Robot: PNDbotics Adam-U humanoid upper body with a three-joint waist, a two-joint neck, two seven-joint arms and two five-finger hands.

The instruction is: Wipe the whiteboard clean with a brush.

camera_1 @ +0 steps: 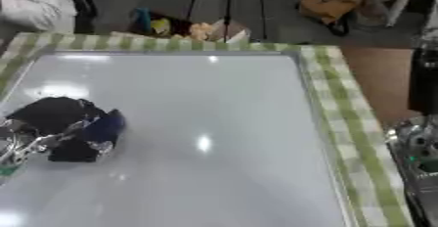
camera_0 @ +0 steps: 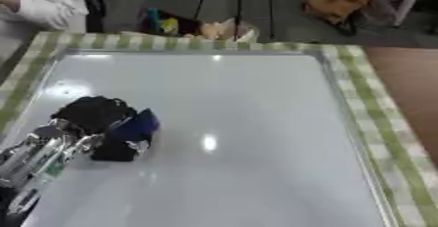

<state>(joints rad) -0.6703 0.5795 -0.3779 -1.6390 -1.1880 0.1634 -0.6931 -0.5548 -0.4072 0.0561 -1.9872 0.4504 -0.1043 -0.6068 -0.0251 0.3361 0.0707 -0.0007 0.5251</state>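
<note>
A large whiteboard (camera_0: 248,123) lies flat and fills most of the table; its glossy surface shows only light reflections, with no marks that I can make out. My left hand (camera_0: 92,114) comes in from the lower left and is curled around a dark blue brush (camera_0: 135,127), whose black underside rests on the board at its left side. My right arm (camera_1: 419,152) shows at the right edge of the right eye view, beside the table; its silver hand is at the lower right.
A green-and-white checked cloth (camera_0: 368,89) borders the board. Beyond the far edge lie colourful things (camera_0: 184,25) on the floor, an orange bag (camera_0: 334,7), and a person in white (camera_0: 34,3) at the top left.
</note>
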